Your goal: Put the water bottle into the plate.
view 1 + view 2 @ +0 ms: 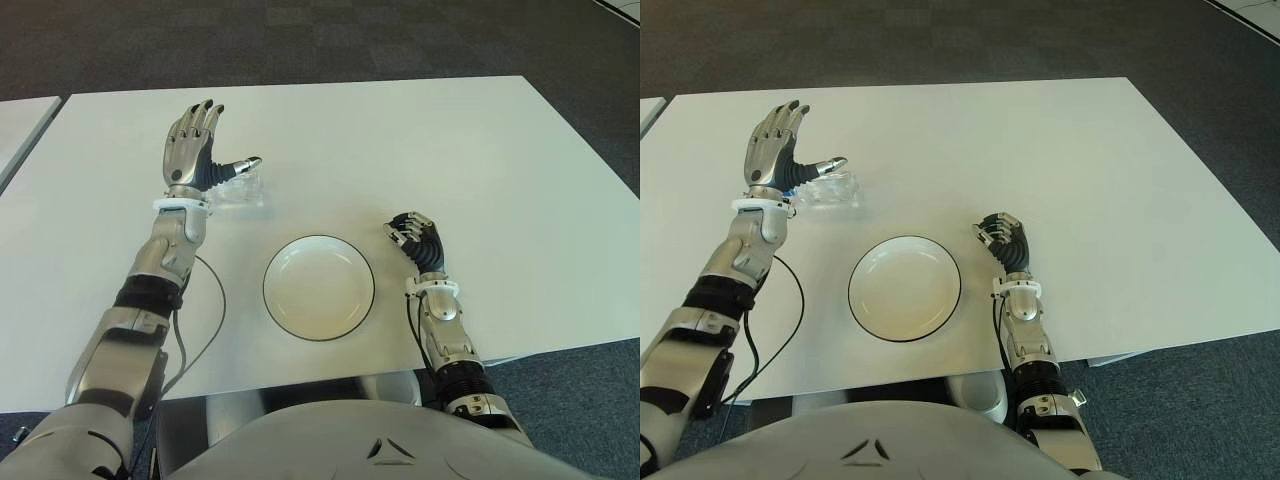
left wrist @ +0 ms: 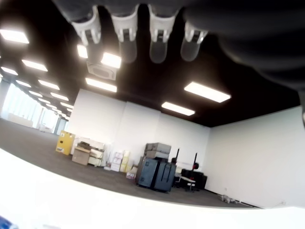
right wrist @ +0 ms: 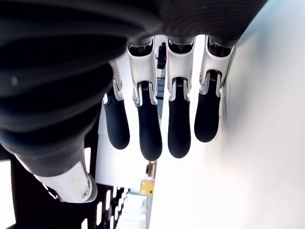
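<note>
A smooth white table (image 1: 400,140) with straight edges fills most of both eye views, with dark carpet (image 1: 300,40) beyond it. Near its front edge sits the plate (image 1: 319,287), round and shallow, glossy white with a thin dark rim line, and nothing lies in it.

The bottle (image 1: 238,190) is clear, crinkled plastic, lying on its side on the table, up and to the left of the plate and well apart from it. Light glints off its ridged wall; its cap end is hidden by the hand.

The left hand (image 1: 195,150) is at the bottle. Its metal-grey palm and back are raised, the four dark-tipped fingers (image 1: 205,112) extended upward and slightly fanned, and the thumb (image 1: 243,165) stretched sideways over the top of the bottle. The fingers are spread and do not close around anything; whether the heel of the hand touches the bottle cannot be told. The forearm runs back toward the robot's shoulder, with a black cable (image 1: 200,320) looping on the table beside it. In the left wrist view the fingers point toward the ceiling, straight and parallel.

The right hand (image 1: 415,238) shows just right of the plate, near the table's front edge, palm facing sideways toward the plate. Its black-padded fingers (image 3: 147,133) are curled inward in a row and hold nothing.
</note>
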`<action>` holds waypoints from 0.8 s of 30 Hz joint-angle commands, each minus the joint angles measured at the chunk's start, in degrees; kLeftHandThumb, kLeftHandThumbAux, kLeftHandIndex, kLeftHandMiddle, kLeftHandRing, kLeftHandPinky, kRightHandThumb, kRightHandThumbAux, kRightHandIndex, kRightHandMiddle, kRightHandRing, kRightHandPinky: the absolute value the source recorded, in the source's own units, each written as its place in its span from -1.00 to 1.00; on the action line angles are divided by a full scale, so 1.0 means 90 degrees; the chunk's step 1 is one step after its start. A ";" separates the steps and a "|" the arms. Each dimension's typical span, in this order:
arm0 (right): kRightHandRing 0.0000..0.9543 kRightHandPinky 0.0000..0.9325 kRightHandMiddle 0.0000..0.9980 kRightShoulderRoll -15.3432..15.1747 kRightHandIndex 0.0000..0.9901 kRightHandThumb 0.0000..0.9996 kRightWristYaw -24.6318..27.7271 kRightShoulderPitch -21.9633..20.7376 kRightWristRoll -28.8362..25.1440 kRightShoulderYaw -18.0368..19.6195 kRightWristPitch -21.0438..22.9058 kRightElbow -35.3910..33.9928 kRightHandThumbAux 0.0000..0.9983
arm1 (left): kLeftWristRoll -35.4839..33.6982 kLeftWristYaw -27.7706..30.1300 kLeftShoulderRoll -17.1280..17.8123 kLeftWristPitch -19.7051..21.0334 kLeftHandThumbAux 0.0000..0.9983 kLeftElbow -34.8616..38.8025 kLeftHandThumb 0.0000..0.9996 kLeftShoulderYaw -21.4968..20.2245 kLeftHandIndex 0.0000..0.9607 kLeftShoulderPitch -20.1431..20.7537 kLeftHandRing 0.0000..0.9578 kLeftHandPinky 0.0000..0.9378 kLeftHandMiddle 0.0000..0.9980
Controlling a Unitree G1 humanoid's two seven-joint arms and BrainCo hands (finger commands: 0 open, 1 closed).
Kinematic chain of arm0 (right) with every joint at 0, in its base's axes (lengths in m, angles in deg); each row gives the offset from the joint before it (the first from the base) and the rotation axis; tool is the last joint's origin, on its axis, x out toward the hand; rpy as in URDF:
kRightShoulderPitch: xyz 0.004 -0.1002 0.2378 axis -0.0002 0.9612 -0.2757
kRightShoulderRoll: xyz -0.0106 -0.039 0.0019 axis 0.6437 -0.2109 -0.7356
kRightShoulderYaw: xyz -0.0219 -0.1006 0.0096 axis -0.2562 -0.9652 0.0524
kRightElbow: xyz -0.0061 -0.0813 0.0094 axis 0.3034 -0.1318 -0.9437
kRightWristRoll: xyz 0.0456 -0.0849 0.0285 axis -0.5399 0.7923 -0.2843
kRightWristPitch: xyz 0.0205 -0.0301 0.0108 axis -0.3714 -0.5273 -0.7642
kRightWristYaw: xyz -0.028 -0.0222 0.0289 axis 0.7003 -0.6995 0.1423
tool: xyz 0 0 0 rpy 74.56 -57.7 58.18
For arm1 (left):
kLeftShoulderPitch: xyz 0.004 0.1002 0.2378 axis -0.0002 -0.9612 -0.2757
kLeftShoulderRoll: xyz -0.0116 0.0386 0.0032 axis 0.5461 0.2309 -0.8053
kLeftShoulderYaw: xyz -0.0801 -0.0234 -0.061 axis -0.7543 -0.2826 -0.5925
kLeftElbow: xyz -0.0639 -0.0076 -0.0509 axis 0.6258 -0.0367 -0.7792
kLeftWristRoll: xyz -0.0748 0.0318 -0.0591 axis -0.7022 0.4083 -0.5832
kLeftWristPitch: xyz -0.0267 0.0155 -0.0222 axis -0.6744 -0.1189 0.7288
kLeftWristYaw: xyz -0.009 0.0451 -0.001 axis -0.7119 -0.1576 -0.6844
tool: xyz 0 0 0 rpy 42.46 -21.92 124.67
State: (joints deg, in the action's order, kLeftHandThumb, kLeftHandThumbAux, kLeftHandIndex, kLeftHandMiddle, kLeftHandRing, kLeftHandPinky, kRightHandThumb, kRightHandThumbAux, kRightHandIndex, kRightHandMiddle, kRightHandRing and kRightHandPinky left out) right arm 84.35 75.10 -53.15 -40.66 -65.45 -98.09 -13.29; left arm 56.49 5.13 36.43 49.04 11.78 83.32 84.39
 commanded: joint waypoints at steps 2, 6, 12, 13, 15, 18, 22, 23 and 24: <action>0.00 0.03 -0.02 0.0043 -0.14 0.41 -0.0027 0.0004 -0.0014 -0.0018 -0.0017 0.0083 0.47 | 0.0169 0.0295 0.0267 0.0020 -0.55 -0.1525 0.22 0.0548 -1.00 0.0817 -1.00 -1.00 -1.00; -0.01 0.03 -0.03 0.0059 -0.14 0.42 -0.0036 0.0015 -0.0031 -0.0009 -0.0043 0.0053 0.47 | 0.0289 0.0510 0.0235 0.0023 -0.60 -0.2353 0.20 0.0988 -1.00 0.1288 -1.00 -1.00 -1.00; -0.01 0.03 -0.04 0.0065 -0.14 0.42 -0.0062 0.0039 -0.0003 -0.0016 -0.0036 -0.0003 0.47 | 0.0316 0.0531 0.0110 -0.0089 -0.63 -0.3133 0.22 0.1511 -1.00 0.1663 -1.00 -1.00 -1.00; -0.01 0.03 -0.04 0.0064 -0.14 0.42 -0.0065 0.0041 0.0000 -0.0014 -0.0030 -0.0011 0.47 | 0.0337 0.0561 0.0105 -0.0124 -0.63 -0.3227 0.22 0.1619 -1.00 0.1710 -1.00 -1.00 -1.00; -0.01 0.03 -0.04 0.0062 -0.14 0.42 -0.0070 0.0044 0.0003 -0.0011 -0.0022 -0.0021 0.47 | 0.0350 0.0625 0.0124 -0.0201 -0.62 -0.3344 0.23 0.1795 -1.00 0.1779 -1.00 -1.00 -1.00; -0.02 0.02 -0.04 0.0065 -0.14 0.42 -0.0076 0.0050 0.0004 -0.0010 -0.0009 -0.0033 0.47 | 0.0386 0.0729 0.0143 -0.0291 -0.61 -0.3511 0.23 0.2047 -1.00 0.1848 -1.00 -1.00 -1.00; -0.02 0.02 -0.04 0.0067 -0.14 0.42 -0.0090 0.0056 0.0003 -0.0004 0.0012 -0.0045 0.47 | 0.0550 0.0861 0.0095 -0.0294 -0.60 -0.3764 0.21 0.2452 -1.00 0.1889 -1.00 -1.00 -1.00; -0.02 0.02 -0.04 0.0067 -0.14 0.42 -0.0094 0.0057 0.0004 -0.0004 0.0016 -0.0048 0.47 | 0.0576 0.0896 0.0087 -0.0285 -0.59 -0.3799 0.21 0.2529 -1.00 0.1909 -1.00 -1.00 -1.00; -0.02 0.02 -0.04 0.0069 -0.14 0.42 -0.0098 0.0058 0.0000 -0.0001 0.0020 -0.0050 0.47 | 0.0631 0.0969 0.0064 -0.0270 -0.59 -0.3873 0.21 0.2645 -1.00 0.1932 -1.00 -1.00 -1.00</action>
State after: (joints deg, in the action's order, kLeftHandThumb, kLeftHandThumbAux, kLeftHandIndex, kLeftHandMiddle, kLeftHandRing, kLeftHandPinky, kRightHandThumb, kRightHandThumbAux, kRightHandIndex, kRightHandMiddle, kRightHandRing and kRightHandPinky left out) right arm 84.78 74.55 -53.10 -40.68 -65.43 -98.32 -13.59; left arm 60.41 11.76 37.86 46.56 -21.14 104.52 101.20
